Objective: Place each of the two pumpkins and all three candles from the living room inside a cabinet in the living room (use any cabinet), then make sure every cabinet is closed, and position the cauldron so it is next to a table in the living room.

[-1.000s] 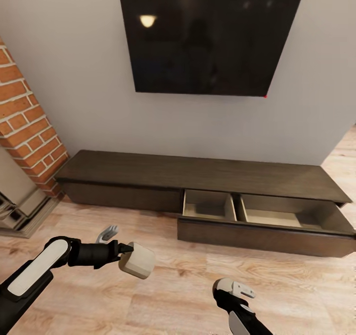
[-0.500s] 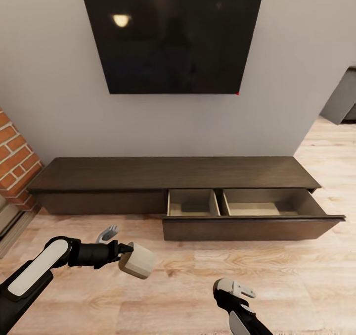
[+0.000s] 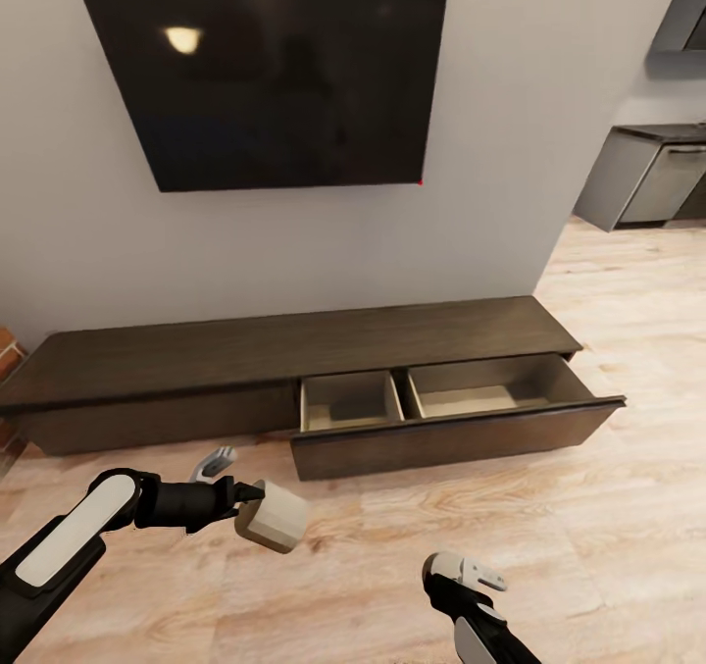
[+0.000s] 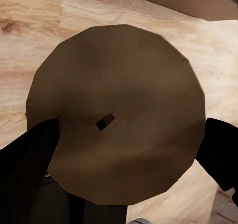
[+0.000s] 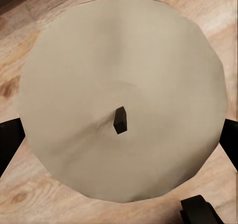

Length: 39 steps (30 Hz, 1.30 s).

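The cabinet [image 3: 294,345] runs low and dark brown along the wall, with its right drawer [image 3: 451,435] pulled open on two bare compartments. In the head view my left gripper [image 3: 250,507] is shut on a beige candle [image 3: 275,517], low over the floor in front of the cabinet's left half. The left wrist view looks down on that candle's round top and wick [image 4: 116,114] between the dark fingers [image 4: 27,159]. My right gripper [image 5: 119,142] is shut on a pale candle [image 5: 124,85], and sits at the head view's bottom [image 3: 463,576]. The pumpkins and the cauldron are out of view.
A black TV screen [image 3: 265,76] hangs on the grey wall above the cabinet. Grey kitchen units [image 3: 647,178] stand at the far right past the wall's corner. A sliver of brick [image 3: 8,355] shows at the left edge. Wood floor [image 3: 588,546] spreads before the cabinet.
The whole picture has shifted left, so the camera has turned right: the brick column mostly left the frame and the kitchen units came in. Both arms hold the same pose.
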Tool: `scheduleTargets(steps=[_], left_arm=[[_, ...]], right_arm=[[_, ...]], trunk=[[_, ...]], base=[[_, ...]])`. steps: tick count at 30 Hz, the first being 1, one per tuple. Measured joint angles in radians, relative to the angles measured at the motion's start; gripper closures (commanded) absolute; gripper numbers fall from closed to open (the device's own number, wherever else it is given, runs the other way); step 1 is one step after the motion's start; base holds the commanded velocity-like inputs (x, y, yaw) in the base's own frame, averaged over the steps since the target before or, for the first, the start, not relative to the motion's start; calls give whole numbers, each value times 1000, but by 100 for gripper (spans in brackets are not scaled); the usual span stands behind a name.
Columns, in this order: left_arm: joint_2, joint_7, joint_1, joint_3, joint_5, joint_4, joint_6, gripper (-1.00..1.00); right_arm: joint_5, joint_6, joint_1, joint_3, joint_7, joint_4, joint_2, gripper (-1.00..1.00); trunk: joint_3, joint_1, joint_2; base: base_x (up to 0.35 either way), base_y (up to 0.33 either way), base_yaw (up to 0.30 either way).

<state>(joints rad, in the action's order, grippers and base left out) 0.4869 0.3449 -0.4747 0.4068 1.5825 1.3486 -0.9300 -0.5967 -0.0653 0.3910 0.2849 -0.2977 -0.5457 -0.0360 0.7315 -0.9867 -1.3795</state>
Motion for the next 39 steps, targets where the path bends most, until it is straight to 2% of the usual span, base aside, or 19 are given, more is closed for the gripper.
scheduleTargets(steps=[8, 13, 39], left_arm=[[0, 0, 0, 0, 0, 0, 0, 100], [0, 0, 0, 0, 1, 0, 0, 100], [0, 0, 0, 0, 0, 0, 0, 100]], right_arm=[[0, 0, 0, 0, 0, 1, 0, 100], [0, 0, 0, 1, 0, 1, 0, 100], [-14, 10, 0, -17, -13, 3, 6, 100]], trunk=[[0, 0, 0], [-16, 19, 35], [-16, 19, 35]], base=[[0, 0, -259], [0, 0, -259], [0, 0, -259]])
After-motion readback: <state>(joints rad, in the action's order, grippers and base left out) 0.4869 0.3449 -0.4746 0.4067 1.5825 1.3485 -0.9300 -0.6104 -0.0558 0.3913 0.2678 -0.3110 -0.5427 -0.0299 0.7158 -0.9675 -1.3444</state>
